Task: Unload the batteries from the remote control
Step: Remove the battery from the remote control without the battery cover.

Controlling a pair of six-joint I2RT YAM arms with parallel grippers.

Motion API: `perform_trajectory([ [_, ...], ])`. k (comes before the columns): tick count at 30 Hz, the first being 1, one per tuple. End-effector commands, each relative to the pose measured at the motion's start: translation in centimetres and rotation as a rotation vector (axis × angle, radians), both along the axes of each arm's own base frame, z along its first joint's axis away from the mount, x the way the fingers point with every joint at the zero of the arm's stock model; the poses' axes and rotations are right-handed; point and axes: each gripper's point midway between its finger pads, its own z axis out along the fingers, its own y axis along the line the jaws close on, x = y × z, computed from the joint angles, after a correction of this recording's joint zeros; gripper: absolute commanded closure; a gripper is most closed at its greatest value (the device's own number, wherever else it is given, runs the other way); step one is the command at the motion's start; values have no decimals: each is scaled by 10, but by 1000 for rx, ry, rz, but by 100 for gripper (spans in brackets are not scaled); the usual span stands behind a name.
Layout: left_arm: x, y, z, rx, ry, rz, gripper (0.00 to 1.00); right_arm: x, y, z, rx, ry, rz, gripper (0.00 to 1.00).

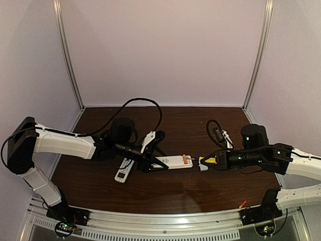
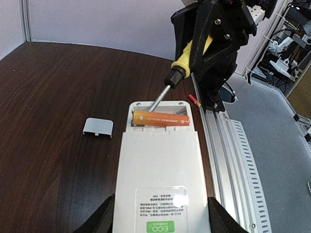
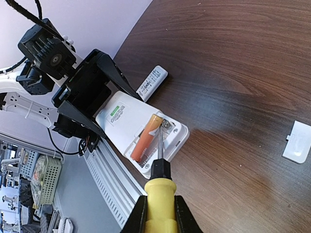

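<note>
The white remote control (image 2: 158, 179) lies face down with its battery bay uncovered. My left gripper (image 2: 159, 219) is shut on its sides, one dark finger (image 2: 99, 218) pressed against each edge. One orange battery (image 2: 160, 119) lies across the bay. My right gripper (image 3: 159, 218) is shut on the yellow handle of a screwdriver (image 3: 159, 191). The tip of the screwdriver sits in the bay at the battery's (image 3: 146, 138) end, by the spring. Another orange battery (image 2: 194, 100) lies loose near the rail. In the top view the two grippers face each other over the remote (image 1: 173, 161).
A small white cover (image 2: 98, 127) lies on the dark table to the right of the remote and also shows in the right wrist view (image 3: 297, 141). A second white remote (image 1: 124, 171) lies under the left arm. The aluminium rail (image 2: 228, 145) runs along the table's near edge.
</note>
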Motion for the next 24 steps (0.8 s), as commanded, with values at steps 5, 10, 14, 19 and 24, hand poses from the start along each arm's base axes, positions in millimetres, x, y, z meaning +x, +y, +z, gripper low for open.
perform_trajectory([
  [5, -17, -1, -15, 19, 90, -58, 100, 0, 7, 9, 70, -9, 8, 100],
  [10, -19, -1, -25, 46, 134, -64, 100, -2, 6, 7, 70, -1, 8, 100],
  [14, -22, -1, -34, 69, 174, -75, 100, -2, 6, 6, 72, 3, 6, 100],
  [19, -24, -2, -38, 76, 199, -85, 100, -2, 6, 3, 73, 11, 3, 100],
  [24, -25, -2, -43, 89, 216, -90, 100, -2, 5, 0, 66, 19, -5, 100],
])
